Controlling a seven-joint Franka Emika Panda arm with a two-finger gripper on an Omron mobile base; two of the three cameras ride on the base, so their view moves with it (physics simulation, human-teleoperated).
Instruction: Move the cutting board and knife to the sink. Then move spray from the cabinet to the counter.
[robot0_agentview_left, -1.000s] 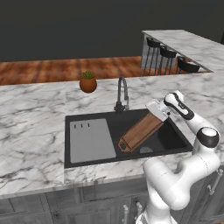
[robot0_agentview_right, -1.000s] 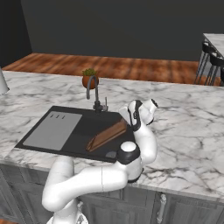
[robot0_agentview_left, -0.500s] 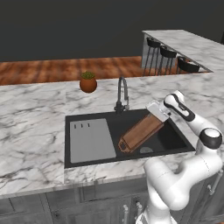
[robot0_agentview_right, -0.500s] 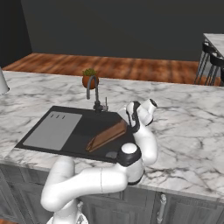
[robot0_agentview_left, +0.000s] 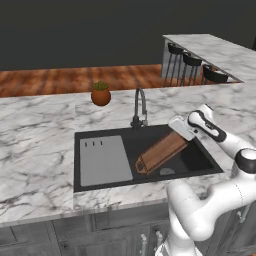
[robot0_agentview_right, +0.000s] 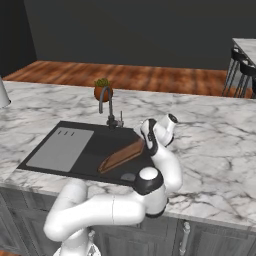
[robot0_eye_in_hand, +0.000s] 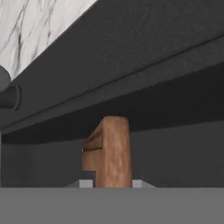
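The reddish-brown cutting board (robot0_agentview_left: 160, 152) (robot0_agentview_right: 122, 156) leans tilted inside the sink (robot0_agentview_left: 77, 165) (robot0_agentview_right: 65, 175), its low end on the basin floor and its high end toward the right rim. My gripper (robot0_agentview_left: 176, 134) (robot0_agentview_right: 145, 142) is at that raised end, shut on the board. In the hand view the board's rounded wooden end (robot0_eye_in_hand: 111, 153) stands up between my fingers, where the gripper (robot0_eye_in_hand: 111, 183) meets it, with the dark sink wall (robot0_eye_in_hand: 153, 57) behind. The marble counter (robot0_agentview_left: 35, 150) (robot0_agentview_right: 210, 150) surrounds the sink. Knife and spray are out of view.
A curved faucet (robot0_agentview_left: 140, 107) (robot0_agentview_right: 107, 102) stands behind the sink, and a potted plant (robot0_agentview_left: 100, 94) (robot0_agentview_right: 102, 89) sits beyond it. The basin's left part holds a flat grey draining area (robot0_agentview_left: 102, 160). Bar stools (robot0_agentview_left: 192, 62) stand at the far right counter.
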